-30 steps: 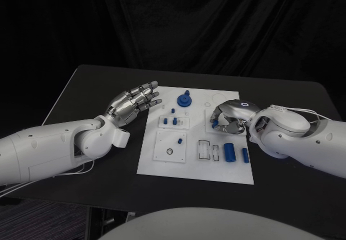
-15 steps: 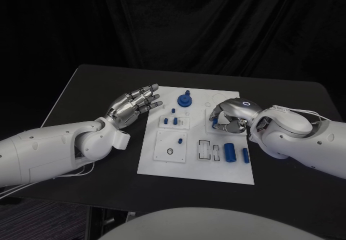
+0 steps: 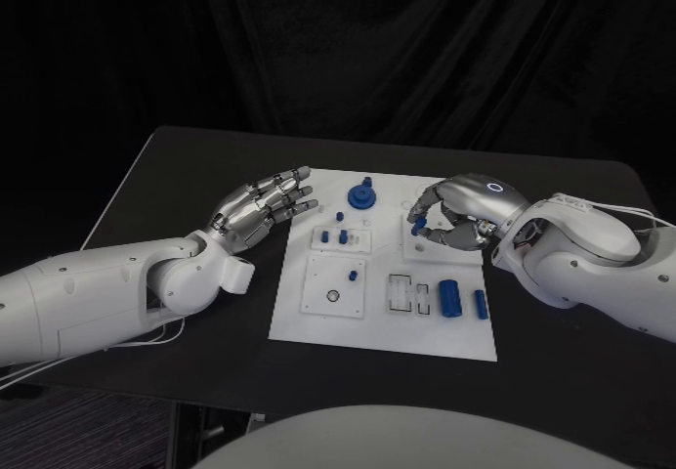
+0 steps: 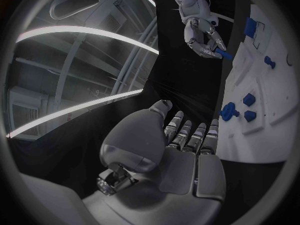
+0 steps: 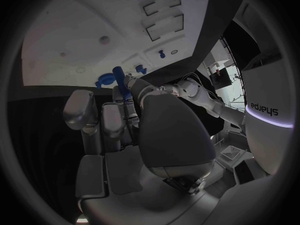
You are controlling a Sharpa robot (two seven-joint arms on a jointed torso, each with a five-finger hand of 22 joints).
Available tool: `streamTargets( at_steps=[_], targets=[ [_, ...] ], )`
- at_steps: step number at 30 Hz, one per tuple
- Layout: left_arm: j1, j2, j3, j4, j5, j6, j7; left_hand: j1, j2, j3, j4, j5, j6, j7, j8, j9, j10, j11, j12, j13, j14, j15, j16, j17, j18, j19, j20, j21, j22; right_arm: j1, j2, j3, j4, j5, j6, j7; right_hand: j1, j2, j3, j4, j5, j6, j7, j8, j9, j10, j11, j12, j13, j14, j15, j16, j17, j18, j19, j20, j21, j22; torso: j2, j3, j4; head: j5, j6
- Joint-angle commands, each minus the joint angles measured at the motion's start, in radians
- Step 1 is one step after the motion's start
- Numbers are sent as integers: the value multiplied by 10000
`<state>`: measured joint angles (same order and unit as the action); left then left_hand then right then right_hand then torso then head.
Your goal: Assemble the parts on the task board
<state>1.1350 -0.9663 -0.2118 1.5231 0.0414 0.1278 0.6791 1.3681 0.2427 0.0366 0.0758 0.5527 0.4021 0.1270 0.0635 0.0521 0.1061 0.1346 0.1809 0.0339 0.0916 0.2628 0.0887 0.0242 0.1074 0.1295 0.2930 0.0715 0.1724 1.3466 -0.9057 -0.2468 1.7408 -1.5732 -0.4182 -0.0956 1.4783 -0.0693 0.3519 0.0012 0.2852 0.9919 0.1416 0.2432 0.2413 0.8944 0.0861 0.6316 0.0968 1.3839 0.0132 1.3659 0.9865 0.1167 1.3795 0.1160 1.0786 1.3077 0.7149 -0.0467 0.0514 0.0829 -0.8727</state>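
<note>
The main risk we see is losing the small blue peg (image 3: 417,232) that our right robot hand (image 3: 453,217) pinches between its fingertips. The peg is thin, and in the right wrist view (image 5: 118,79) it sticks out past the fingers with little of its length inside the grasp. A light knock against the task board (image 3: 383,327) as we lower it could twist it in the pinch or flick it free. We also cannot see from here which hole it belongs in, since the robot hand itself covers that corner of the board. If we come down off-centre or tilted, the peg would likely jam on the rim of the seat. It could also push the white plate across the worktop (image 3: 197,156), because nothing is holding the plate.

Our left robot hand (image 3: 262,207) hangs open beside the board's left edge, fingers spread, palm toward the board, holding nothing. It could steady the plate if needed.

The peg sits at the tips of the right robot hand's fingers, over the board's far right part and near the blue knob assembly (image 3: 362,196). Its tip does not touch the board. Other parts lie on the board: four small blue pegs (image 3: 332,236) left of centre, and a blue cylinder (image 3: 448,297) and a blue bar (image 3: 479,304) near the right edge.
</note>
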Motion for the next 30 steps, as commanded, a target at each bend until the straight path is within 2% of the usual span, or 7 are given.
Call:
streamTargets(
  at_steps=[1,6,12,19,22,27,30],
  targets=[
    [-15,24,9,19,12,93,604,-26,-41,92,-2,-50,104,29,41,17,23,-64,52,11,-3,51,43,15,-183,40,12,25,-10,57,14,-2,258,127,-315,216,125,2,15,-81,33,98,0,66,34,186,-73,54,42,2,-106,-66,1,-141,25,-83,-17,1284,-15,-23,-1,23,1],
    [-17,40,9,12,12,107,606,-26,-41,92,-2,-50,104,29,41,17,23,-64,52,11,-3,51,43,15,-183,40,12,25,-10,41,295,-4,504,377,-206,629,151,22,23,-117,34,144,-26,85,104,347,-118,61,66,47,-144,-43,92,-158,56,-116,68,1307,-2,-28,-4,89,1],
    [-18,32,9,4,12,68,599,-33,-33,113,1,-47,126,36,49,19,30,-61,60,12,-3,52,44,15,-185,39,12,24,-15,-255,966,-5,431,-56,138,1132,150,31,17,-121,-27,141,-30,79,133,380,-127,43,71,63,-155,-38,113,-167,74,-130,113,1320,5,-34,24,165,1],
    [-18,38,9,3,12,60,587,-35,-32,120,2,-46,140,37,53,21,34,-60,66,13,0,52,48,16,-185,32,11,20,-24,-654,1898,-4,56,-500,406,1416,140,43,5,-115,-131,129,-35,66,171,412,-134,9,75,73,-163,-42,123,-174,80,-141,132,1325,31,-1,69,144,1],
    [-18,18,9,26,12,57,574,-38,-30,128,4,-46,153,41,56,23,37,-60,70,14,3,51,52,17,-186,37,11,22,-19,-807,2288,-3,-154,-581,562,1432,148,52,3,-121,-196,103,-37,44,191,449,-142,-8,82,75,-170,-50,115,-168,69,-149,105,1317,38,17,50,164,1],
    [-18,-12,9,35,12,25,546,-45,-25,146,8,-43,167,46,62,24,46,-58,81,16,8,51,58,19,-187,42,11,25,-15,-1029,2778,-2,-464,-639,679,1448,138,52,-7,-117,-255,98,-38,34,209,462,-144,-31,84,68,-172,-64,89,-163,58,-154,78,1309,39,8,68,182,1],
    [-18,4,9,19,12,29,540,-46,-24,149,9,-43,171,46,64,25,48,-58,82,16,8,51,58,19,-187,43,11,26,-15,-1135,2952,-2,-593,-692,695,1426,150,59,-3,-125,-274,97,-42,31,218,476,-149,-37,86,69,-175,-65,94,-163,56,-156,74,1308,51,8,45,240,1]
  ],
)
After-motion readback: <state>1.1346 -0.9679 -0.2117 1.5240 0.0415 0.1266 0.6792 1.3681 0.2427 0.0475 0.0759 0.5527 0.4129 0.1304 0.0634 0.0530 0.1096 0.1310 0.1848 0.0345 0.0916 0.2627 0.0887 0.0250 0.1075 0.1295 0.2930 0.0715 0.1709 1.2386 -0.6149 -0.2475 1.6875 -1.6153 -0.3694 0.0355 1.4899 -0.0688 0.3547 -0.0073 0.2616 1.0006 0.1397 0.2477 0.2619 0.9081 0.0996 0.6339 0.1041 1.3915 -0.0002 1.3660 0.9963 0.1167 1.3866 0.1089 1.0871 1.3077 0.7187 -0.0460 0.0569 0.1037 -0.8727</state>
